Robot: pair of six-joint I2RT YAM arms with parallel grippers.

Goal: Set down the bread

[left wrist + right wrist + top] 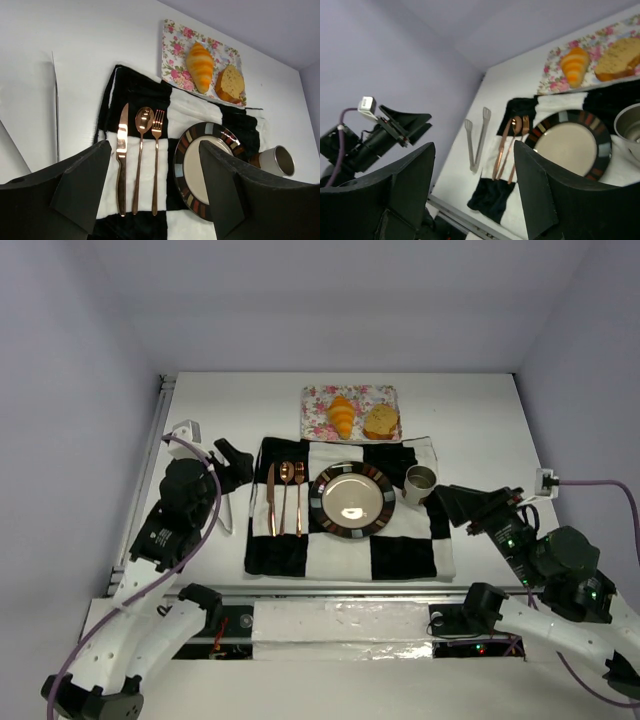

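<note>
A: Bread (pixel 342 416) first: where does it lie?
B: Two pieces lie side by side on one floral mat (pixel 320 398) at the far side of the desk (pixel 480 420), just beyond the checked cloth (pixel 400 555). An orange croissant (pixel 200 67) is on the left and a toasted slice (pixel 231 84) on the right. Both are well apart from the tools.
A: And the arms?
B: Both are held high above the desk, one on each side of the cloth. The left tool (pixel 154 150) hangs by the cloth's left edge, fingers spread wide and holding nothing. The right tool (pixel 472 150) points in from the right, near the cup (pixel 420 480), equally spread and bare.
A: Count the rest.
B: One plate (pixel 318 500) with a striped rim, one knife (pixel 271 495), one spoon (pixel 286 473), one fork (pixel 299 480), one cup. One pair of white tongs (pixel 475 164) lies left of the cloth.
A: The room?
B: White desk, with plain pale lilac walls (pixel 350 300) on three sides.
</note>
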